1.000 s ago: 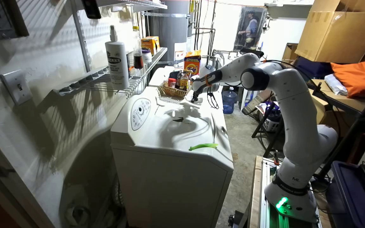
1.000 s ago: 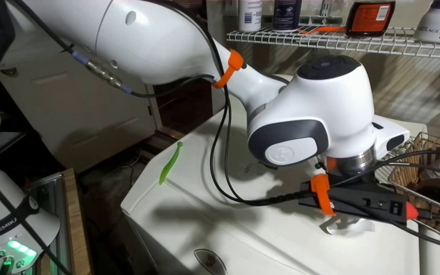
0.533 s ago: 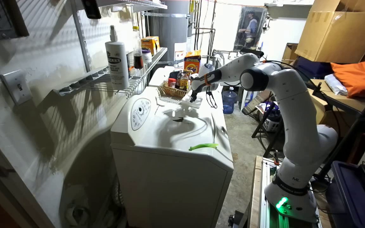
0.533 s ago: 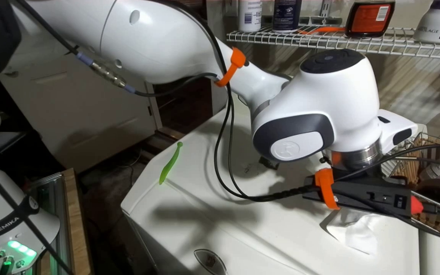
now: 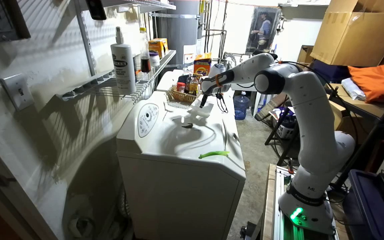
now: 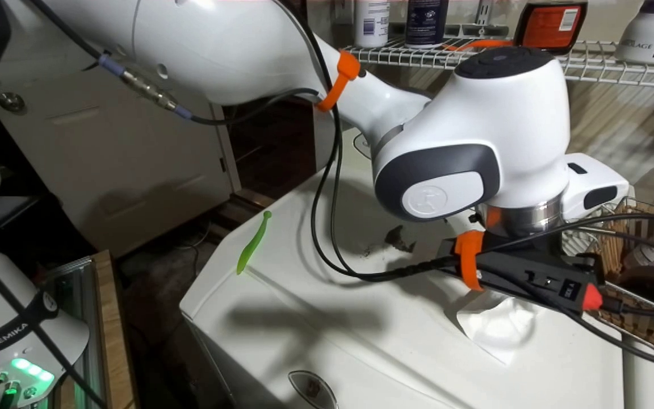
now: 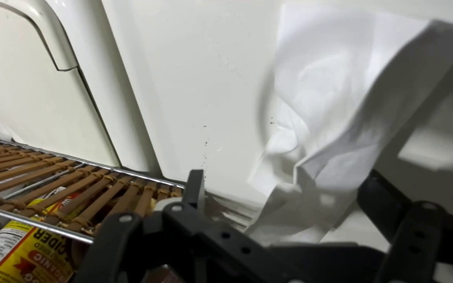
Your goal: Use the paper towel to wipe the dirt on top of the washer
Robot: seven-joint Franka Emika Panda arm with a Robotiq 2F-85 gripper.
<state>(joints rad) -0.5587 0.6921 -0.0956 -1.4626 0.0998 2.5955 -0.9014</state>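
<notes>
The white, crumpled paper towel (image 7: 328,78) fills much of the wrist view. My gripper (image 7: 283,179) stands open, its dark fingers (image 7: 383,206) wide apart on either side of the towel's near end, and neither finger is seen pinching it. In both exterior views the paper towel (image 5: 203,111) (image 6: 500,326) shows just under the gripper, over the far part of the washer top (image 6: 372,352); whether it rests fully on the surface I cannot tell. A dark patch of dirt (image 6: 399,238) lies on the lid nearby. Small dark specks (image 7: 205,143) dot the surface beside the towel.
A wicker basket (image 7: 73,192) with bottles stands close beside the gripper. Along the wall runs a wire shelf (image 6: 599,74) holding containers, just behind the wrist. A green strip-like object (image 5: 214,154) lies at the washer's near edge. Cables (image 6: 332,227) hang from the arm.
The jaws have spread from nearly shut to wide open. My hand has risen a little, and more of the towel now shows beneath it, spread wider.
</notes>
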